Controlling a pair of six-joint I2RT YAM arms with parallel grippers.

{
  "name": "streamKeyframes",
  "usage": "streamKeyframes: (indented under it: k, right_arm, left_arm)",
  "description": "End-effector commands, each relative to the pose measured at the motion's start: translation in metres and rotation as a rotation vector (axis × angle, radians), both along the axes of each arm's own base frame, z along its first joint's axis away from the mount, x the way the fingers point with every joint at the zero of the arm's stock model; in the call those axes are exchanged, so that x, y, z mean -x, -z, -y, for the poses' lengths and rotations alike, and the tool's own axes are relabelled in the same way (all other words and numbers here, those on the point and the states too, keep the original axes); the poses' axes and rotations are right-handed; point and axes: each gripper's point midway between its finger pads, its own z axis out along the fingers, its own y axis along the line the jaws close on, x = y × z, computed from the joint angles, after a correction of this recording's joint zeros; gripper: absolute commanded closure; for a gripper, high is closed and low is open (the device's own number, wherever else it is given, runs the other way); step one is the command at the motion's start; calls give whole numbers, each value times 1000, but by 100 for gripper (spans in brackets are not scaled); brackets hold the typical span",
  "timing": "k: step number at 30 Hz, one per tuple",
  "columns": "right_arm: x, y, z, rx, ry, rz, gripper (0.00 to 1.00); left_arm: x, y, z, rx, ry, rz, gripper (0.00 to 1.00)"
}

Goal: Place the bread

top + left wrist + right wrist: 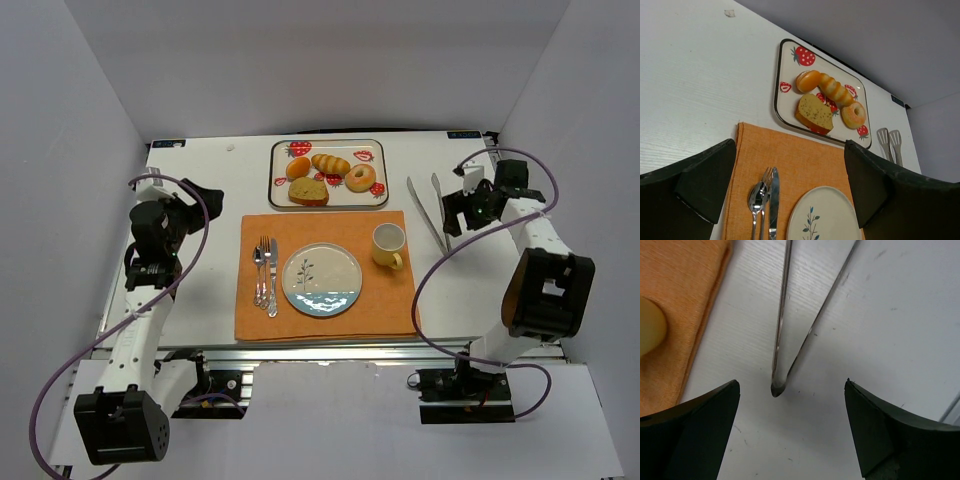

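Note loaf slice (308,191) on tray (335,148), long axis apparently across bench (200,170), crust nearward; ring doughnut (359,178) hole-up. Read left end effector (789,165) and right end effector (791,390) as spread, empty.

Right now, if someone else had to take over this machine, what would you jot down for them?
Left gripper: open, empty, hanging left of the orange placemat, facing the tray.
Right gripper: open, empty, over the joined end of the tongs, which lie on the table right of the placemat.
Bread: ring doughnut and loaf slice both on the tray, beside two other rolls.
Done: no bread placed yet; the plate on the placemat holds no food.
Left: probably grip the tongs, then place the bread, likely on the plate.
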Motion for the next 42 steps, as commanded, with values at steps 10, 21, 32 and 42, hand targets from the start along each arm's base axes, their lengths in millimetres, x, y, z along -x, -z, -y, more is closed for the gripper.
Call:
streamKeyframes:
  k: [10,21,32,42]
  right_arm:
    - [-49,69,-1,80,178,-75,11]
    - [-61,97,-11,63,183,-101,15]
    - [-52,119,-13,81,128,-156,35]
    - [-58,111,-3,148,94,-110,76]
  left_arm:
    - [-2,12,6,11,26,-26,2]
    - [-2,19,4,23,10,-44,2]
    - [-3,19,3,12,12,-52,2]
    - [-5,15,3,9,15,-45,2]
